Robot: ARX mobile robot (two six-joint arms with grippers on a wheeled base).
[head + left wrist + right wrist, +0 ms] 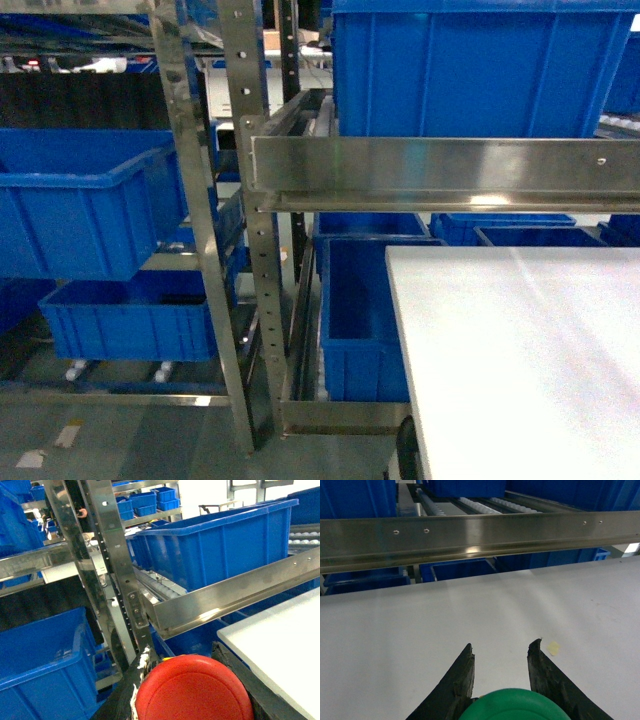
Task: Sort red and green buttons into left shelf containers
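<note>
two steel shelf racks fill the head view, stacked with deep blue bins. your targets, the left shelf containers, sit on the left rack: one upper bin tilted toward you, one lower bin beneath it. to the right lies a flat white tabletop.

both buttons are already in hand, so this looks like the carry step, with neither dropped yet. the left gripper is closed around the red button, whose cap fills the bottom of the left wrist view, near the rack's upright post and beside a blue bin. the right gripper has its dark fingers standing either side of the green button, gripping it above the tabletop.

the next move likely calls for swinging each arm left, past the post, until a button hangs over an open bin, then releasing.

only a bit of one gripper appears in the head view. both button bodies are cut off by the frame edge. which bin takes which colour is not marked anywhere visible, and the bin interiors are mostly hidden.
</note>
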